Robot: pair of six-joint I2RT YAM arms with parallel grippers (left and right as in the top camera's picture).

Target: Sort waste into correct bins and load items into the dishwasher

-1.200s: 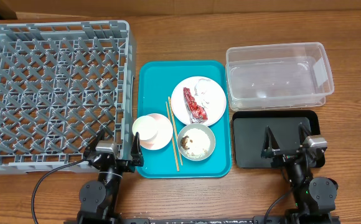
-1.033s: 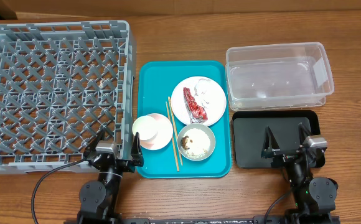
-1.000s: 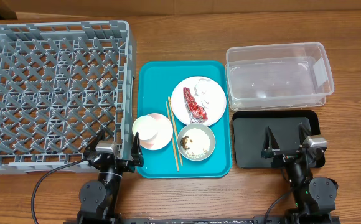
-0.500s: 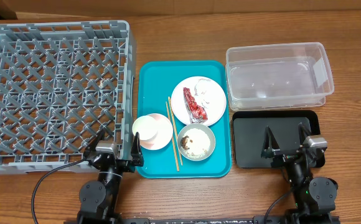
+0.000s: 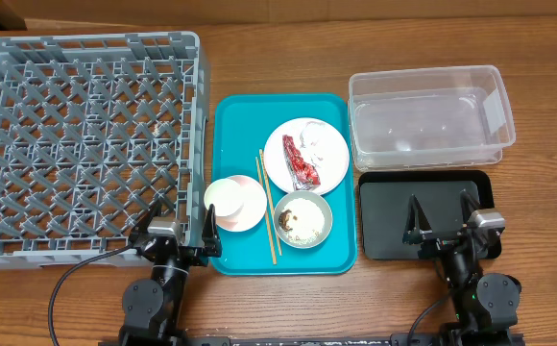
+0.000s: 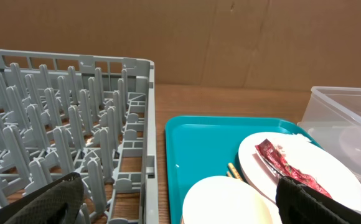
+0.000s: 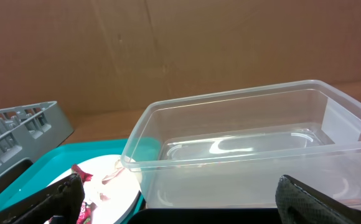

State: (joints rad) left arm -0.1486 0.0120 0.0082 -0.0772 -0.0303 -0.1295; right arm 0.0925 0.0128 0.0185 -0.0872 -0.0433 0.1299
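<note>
A red-and-silver wrapper (image 5: 302, 160) lies on the white plate (image 5: 326, 144) on the teal tray (image 5: 240, 120); it also shows in the left wrist view (image 6: 286, 167). The grey-green bowl (image 5: 302, 219) holds rice and a brown scrap. A white cup (image 5: 229, 198) sits in the pink dish (image 5: 250, 216). Chopsticks (image 5: 266, 204) lie between them. The grey dish rack (image 5: 82, 135) is at left. The clear tub (image 5: 430, 115) and black tray (image 5: 394, 216) are at right. My left gripper (image 5: 180, 227) is open and empty by the rack's front right corner. My right gripper (image 5: 442, 219) is open and empty over the black tray.
A cardboard wall (image 6: 230, 37) stands behind the table. The teal tray lies between the rack and the bins. Bare wooden table (image 5: 269, 48) shows along the back.
</note>
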